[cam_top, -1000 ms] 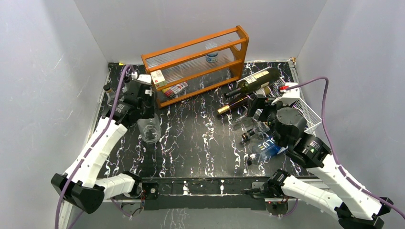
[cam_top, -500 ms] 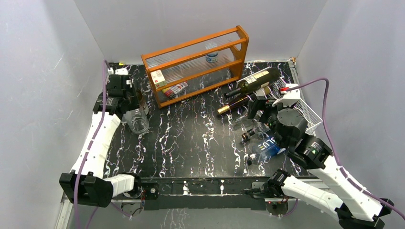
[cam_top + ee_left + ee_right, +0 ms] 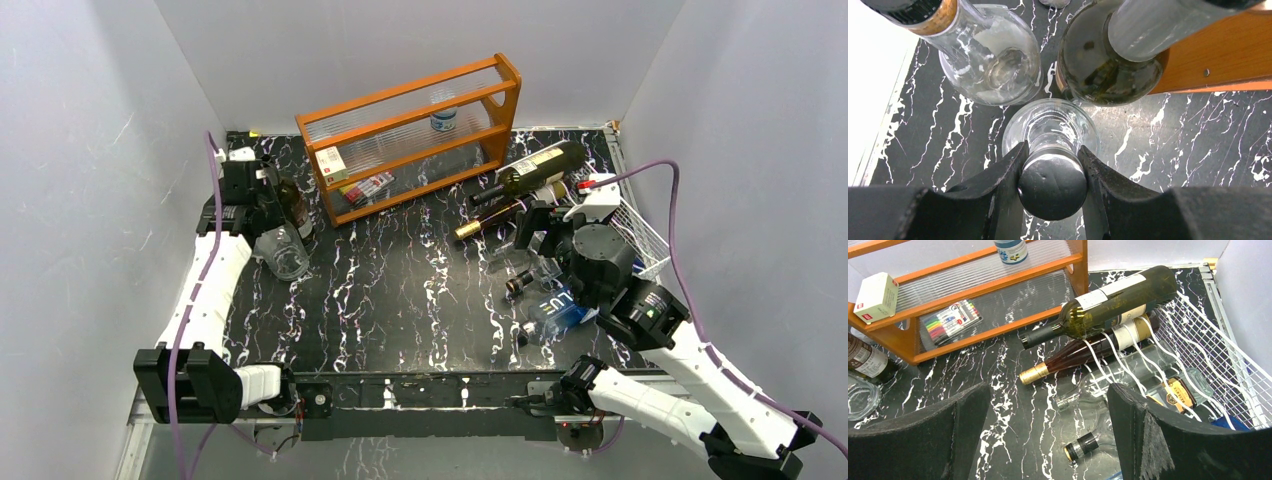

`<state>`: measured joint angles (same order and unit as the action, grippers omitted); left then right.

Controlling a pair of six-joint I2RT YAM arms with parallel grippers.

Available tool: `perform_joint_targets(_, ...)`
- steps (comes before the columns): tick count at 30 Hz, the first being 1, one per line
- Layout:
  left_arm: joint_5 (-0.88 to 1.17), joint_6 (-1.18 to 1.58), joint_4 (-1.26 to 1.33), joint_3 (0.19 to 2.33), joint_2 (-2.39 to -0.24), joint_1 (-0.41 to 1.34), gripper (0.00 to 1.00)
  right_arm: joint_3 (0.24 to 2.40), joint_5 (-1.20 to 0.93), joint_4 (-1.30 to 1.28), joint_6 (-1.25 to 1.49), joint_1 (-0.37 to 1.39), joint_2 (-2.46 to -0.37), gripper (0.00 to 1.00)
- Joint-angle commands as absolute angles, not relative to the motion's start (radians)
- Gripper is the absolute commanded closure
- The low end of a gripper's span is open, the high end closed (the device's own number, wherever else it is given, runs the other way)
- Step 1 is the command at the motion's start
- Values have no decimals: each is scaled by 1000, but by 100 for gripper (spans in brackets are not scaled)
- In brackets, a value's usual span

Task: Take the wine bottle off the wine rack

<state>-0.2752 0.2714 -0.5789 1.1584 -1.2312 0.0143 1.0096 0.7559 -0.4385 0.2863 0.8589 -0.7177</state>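
At far left, the left hand, clamped tight on the black-capped neck of a clear glass bottle, has carried it from nearer the middle of the surface into the back-left corner, beside a brown bottle. That looks like one removal nearly finished. At right, the right hand has barely moved, jaws wide and holding nothing. It faces the dark wine bottle, which lies at the edge of the white wine rack, neck outward, atop a gold-foiled bottle.
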Motion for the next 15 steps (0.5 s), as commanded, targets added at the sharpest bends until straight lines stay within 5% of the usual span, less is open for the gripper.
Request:
perform_joint_targets(1, -298, 262, -465, 1158, -1176, 8, 72, 1027, 758, -393, 293, 861, -716, 2)
perform_joint_targets(4, -289, 259, -472, 1155, -1173, 7, 65, 1033, 751, -400, 295, 860, -716, 2)
perform_joint_targets(15, -255, 251, -556, 1226, -1132, 8, 12, 1039, 744, -404, 299, 861, -713, 2)
